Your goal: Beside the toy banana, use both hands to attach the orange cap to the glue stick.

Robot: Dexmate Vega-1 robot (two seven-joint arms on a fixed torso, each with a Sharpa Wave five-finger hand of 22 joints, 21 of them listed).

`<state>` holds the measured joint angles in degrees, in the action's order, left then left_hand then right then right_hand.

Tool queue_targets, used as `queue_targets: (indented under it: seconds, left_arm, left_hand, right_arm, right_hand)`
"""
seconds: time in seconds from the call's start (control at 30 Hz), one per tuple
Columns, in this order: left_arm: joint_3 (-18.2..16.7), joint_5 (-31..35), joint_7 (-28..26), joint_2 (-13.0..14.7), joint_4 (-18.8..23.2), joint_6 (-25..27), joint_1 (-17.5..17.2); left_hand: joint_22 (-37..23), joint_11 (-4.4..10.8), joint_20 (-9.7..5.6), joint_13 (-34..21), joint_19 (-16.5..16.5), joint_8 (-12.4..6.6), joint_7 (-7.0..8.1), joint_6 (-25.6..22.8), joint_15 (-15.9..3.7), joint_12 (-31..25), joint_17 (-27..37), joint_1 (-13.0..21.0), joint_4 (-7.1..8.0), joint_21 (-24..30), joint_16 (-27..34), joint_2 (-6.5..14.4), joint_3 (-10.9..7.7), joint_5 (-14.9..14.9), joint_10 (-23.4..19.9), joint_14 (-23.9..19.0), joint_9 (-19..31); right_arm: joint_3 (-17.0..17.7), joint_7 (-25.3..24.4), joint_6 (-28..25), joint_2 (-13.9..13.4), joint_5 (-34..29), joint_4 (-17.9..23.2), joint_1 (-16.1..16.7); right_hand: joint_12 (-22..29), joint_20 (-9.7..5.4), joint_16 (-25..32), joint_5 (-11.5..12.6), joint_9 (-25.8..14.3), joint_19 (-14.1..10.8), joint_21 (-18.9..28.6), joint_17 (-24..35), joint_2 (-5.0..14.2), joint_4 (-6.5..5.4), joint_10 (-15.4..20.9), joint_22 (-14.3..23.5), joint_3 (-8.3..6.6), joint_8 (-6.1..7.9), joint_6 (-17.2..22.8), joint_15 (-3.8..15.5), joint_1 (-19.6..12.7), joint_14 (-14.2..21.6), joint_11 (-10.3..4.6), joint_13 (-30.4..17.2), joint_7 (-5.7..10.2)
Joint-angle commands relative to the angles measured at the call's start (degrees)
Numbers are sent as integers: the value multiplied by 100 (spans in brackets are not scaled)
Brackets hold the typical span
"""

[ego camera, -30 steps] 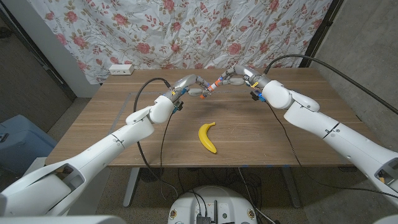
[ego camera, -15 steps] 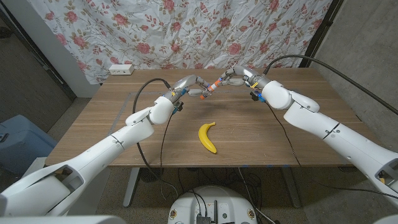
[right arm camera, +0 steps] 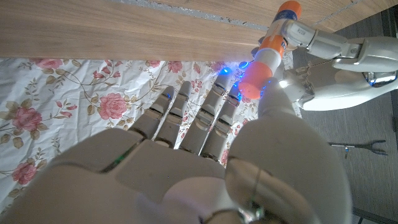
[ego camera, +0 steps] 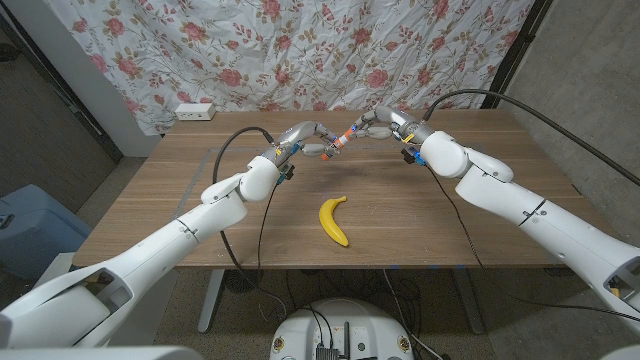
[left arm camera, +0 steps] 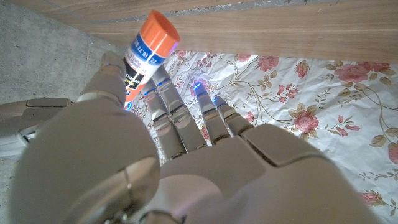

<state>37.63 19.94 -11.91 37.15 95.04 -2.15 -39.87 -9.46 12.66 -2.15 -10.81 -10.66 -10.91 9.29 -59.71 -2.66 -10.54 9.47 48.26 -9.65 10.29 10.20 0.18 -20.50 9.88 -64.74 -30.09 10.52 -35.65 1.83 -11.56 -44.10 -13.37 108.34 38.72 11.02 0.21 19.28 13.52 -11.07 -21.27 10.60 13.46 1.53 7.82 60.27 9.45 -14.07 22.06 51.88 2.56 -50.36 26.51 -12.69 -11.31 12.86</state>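
We see both hands raised over the far middle of the table (ego camera: 150,215), meeting at the glue stick (ego camera: 337,142). The left hand (ego camera: 308,138) grips its body; the right hand (ego camera: 376,124) pinches the orange cap (right arm camera: 256,77) at its end. The toy banana (ego camera: 334,220) lies nearer, well apart.

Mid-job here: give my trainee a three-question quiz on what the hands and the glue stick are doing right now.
1. True or false: the toy banana lies on the table, nearer the robot than both hands.
2. Which holds the glue stick? A) left hand alone B) right hand alone C) both hands
3. Fill in: in the right wrist view, the part at the right hand's fingers is coloured ____.

Key: 1 true; 2 C; 3 orange.
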Motion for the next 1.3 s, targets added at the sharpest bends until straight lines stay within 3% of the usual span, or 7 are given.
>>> queue_targets:
  seconds: [0.03, 1.3]
  left_arm:
    - [-21, 14, -25, 11, 32, 4, -34]
    - [-11, 39, -45, -23, 43, 41, -30]
  left_hand:
    - [-14, 14, -210, -8, 11, -54, -78, -587, -755, -42, 8, -60, 17, 39, 10, 155, -65, 41, -21, 24, 25]
    - [-13, 14, -211, -9, 5, -57, -66, -587, -755, -43, 11, -53, 10, 40, 15, 160, -74, 41, -19, 22, 25]
  right_arm:
    - [30, -15, -46, -41, -20, 95, 52]
    - [51, -32, -169, -40, 17, 167, 81]
  right_hand:
    - [6, 27, 23, -3, -18, 5, 12, 7, 32, 2, -5, 14, 16, -15, 47, 721, -12, 44, 0, -25, -12]
    - [4, 60, 22, -29, -20, -8, 17, 8, 62, 13, -13, 14, 50, -45, 73, 721, 3, 32, 1, -26, -13]
